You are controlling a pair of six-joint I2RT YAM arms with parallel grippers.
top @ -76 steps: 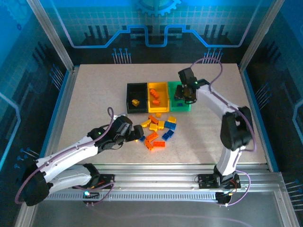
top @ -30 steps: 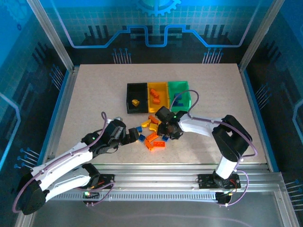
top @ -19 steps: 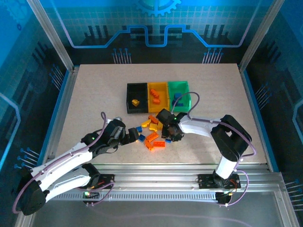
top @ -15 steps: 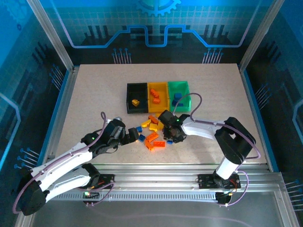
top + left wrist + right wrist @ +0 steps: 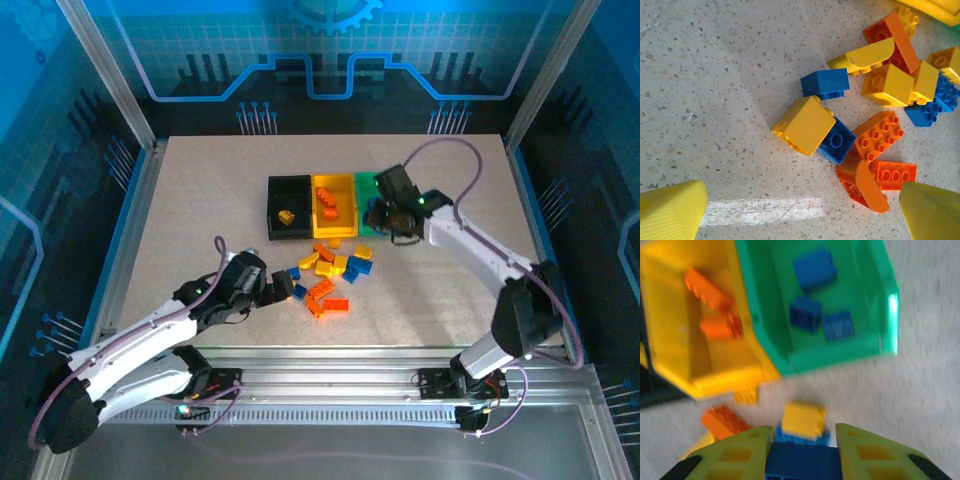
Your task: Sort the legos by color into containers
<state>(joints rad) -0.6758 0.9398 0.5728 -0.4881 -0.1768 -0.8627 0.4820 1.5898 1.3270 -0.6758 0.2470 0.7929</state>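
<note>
The containers stand in a row at mid-table: a black bin (image 5: 276, 190), a yellow bin (image 5: 346, 195) and a green bin (image 5: 885, 295). A yellow brick (image 5: 286, 215) lies in the black bin, orange bricks (image 5: 707, 287) in the yellow bin and three blue bricks (image 5: 814, 270) in the green bin. Loose legos (image 5: 327, 276) in yellow, orange and blue lie piled in front of the bins. My right gripper (image 5: 801, 450) is shut on a blue brick (image 5: 800, 462), held above the table at the green bin's near edge (image 5: 380, 214). My left gripper (image 5: 802, 215) stands open, low at the pile's left side.
Bare table (image 5: 200, 200) stretches left, right and behind the bins. Metal rails (image 5: 330, 385) run along the near edge and frame posts (image 5: 110, 80) stand at the corners. My right arm's forearm (image 5: 470, 250) reaches across the right half.
My right gripper shut on a blue brick in the pile, then rose and swung back right to the green bin. The left arm has stayed still and open.
</note>
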